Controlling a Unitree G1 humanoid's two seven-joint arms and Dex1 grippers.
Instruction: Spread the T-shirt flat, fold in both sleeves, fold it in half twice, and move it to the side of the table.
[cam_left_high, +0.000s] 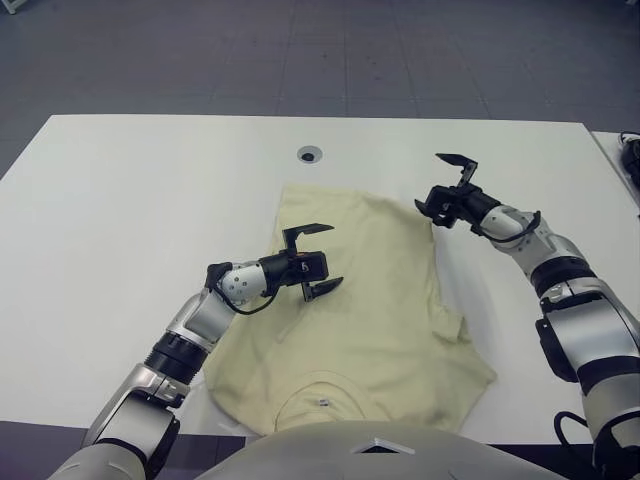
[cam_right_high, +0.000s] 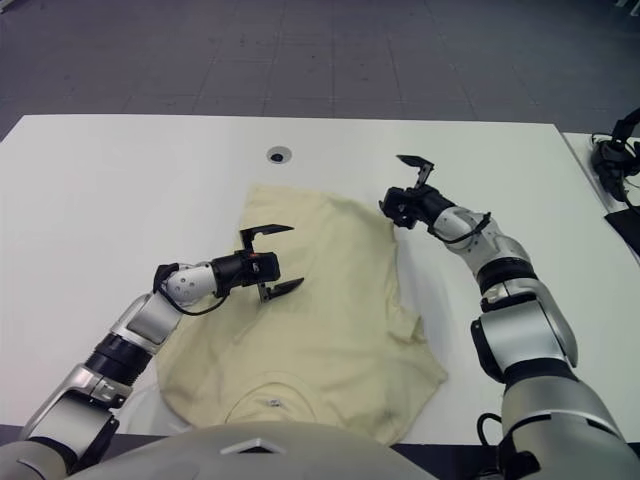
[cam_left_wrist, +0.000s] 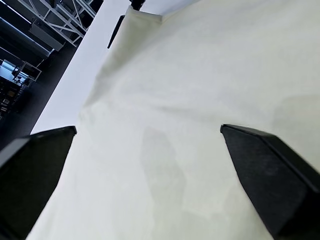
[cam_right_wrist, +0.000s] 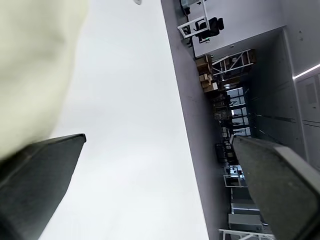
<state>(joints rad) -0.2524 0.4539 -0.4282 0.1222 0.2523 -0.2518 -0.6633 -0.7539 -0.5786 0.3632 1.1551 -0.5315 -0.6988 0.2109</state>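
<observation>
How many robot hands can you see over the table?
2. The left gripper is over the middle of the yellow T-shirt. The right gripper is at the shirt's far right edge. Both are open, and none seems hidden.

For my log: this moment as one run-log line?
T-shirt: on table, collar at near edge | left gripper: open, above T-shirt | right gripper: open, beside T-shirt's far corner

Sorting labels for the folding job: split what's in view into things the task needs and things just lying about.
For the job:
T-shirt, lying on the table
left pincer, open above the shirt
right pincer, open by the shirt's far right corner

Lying about:
round cable port in the tabletop
black gear on the next table
</observation>
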